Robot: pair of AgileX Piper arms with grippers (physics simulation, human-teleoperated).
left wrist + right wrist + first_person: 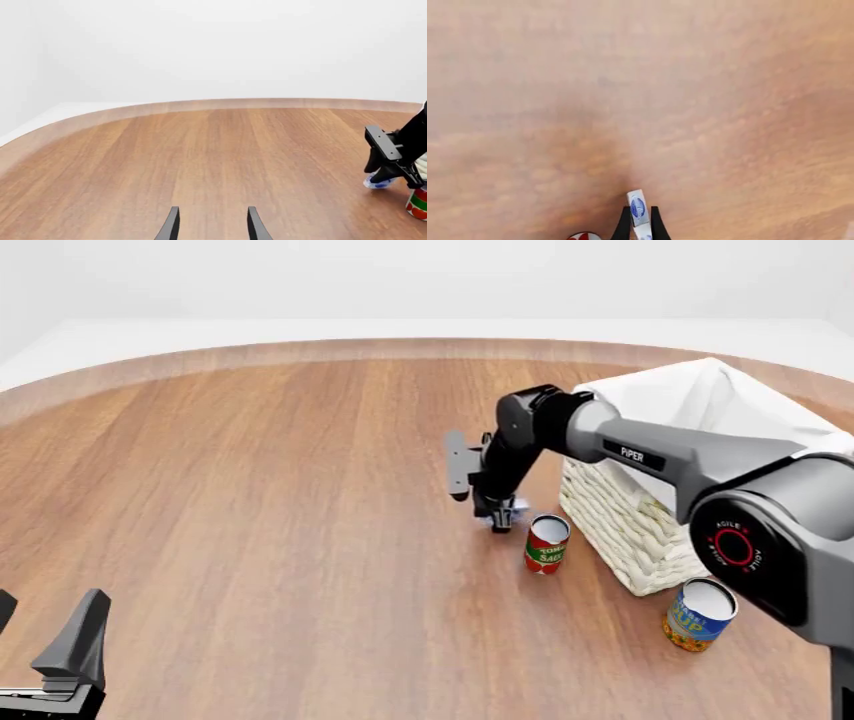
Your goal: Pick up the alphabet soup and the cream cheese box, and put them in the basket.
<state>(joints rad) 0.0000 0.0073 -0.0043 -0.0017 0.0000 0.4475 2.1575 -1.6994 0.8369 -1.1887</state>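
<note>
1. Nearest the camera, the left gripper [54,640] waits at the near left with its jaws wide and nothing between them, well apart from every object.
2. At the near right, the alphabet soup [698,613] stands upright on the worktop [267,490], just beside the basket [627,520] and untouched.
3. Farther in, the right gripper [501,515] points down, jaws narrow and clamped on the cream cheese box [638,209], edge-on, probably so the thin side fits the grasp.
4. A red-and-green can [546,544] stands just beside that grasp, so lifting should clear it.
</note>
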